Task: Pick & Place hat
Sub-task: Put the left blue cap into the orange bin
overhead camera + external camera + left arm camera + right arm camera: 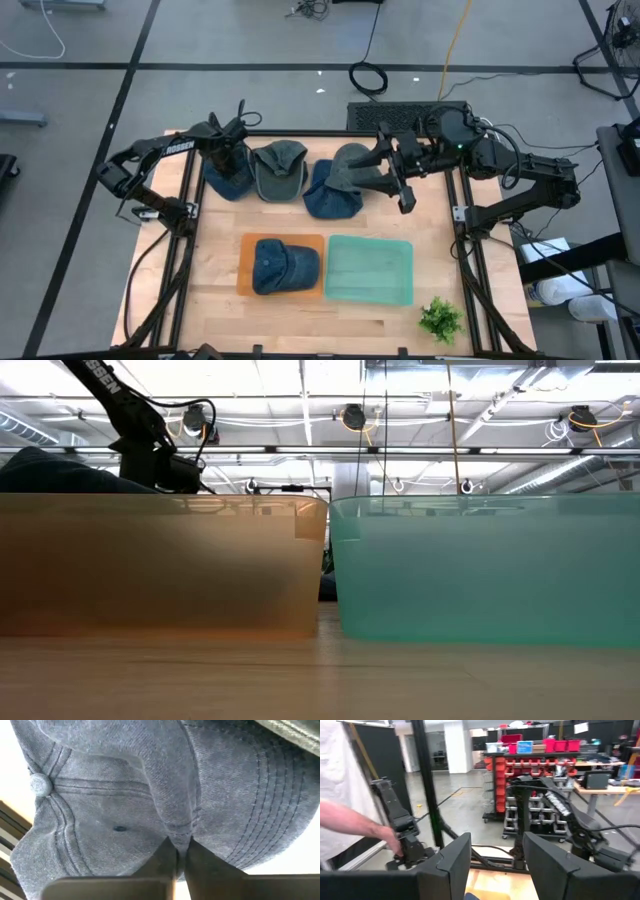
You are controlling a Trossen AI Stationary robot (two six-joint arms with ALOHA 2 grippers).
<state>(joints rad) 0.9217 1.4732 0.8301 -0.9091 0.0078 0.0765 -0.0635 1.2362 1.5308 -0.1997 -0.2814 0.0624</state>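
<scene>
Several hats lie in a row at the table's far side: a blue one (226, 180) at the left, a grey-green one (280, 168), a blue one (330, 198) and a grey one (350, 165). My left gripper (226, 152) points down onto the leftmost blue hat (125, 795) and is shut on it. Another blue hat (283, 266) rests in the orange tray (246, 250). My right gripper (496, 865) hangs high over the right end of the row, level and open, with nothing between its fingers. My left gripper pinches a raised fold of the blue hat's crown cloth (177, 827) between its two fingers (165, 862), close to where the crown meets the stitched brim. The fingers come from above, pointing down. The hat still lies on the table.
An empty teal tray (368, 270) stands right of the orange one; both fill the low view as an orange wall (160, 560) and a teal wall (490, 570). A small green plant (440, 320) sits at the near right. A person's hand (390, 842) shows beyond the table.
</scene>
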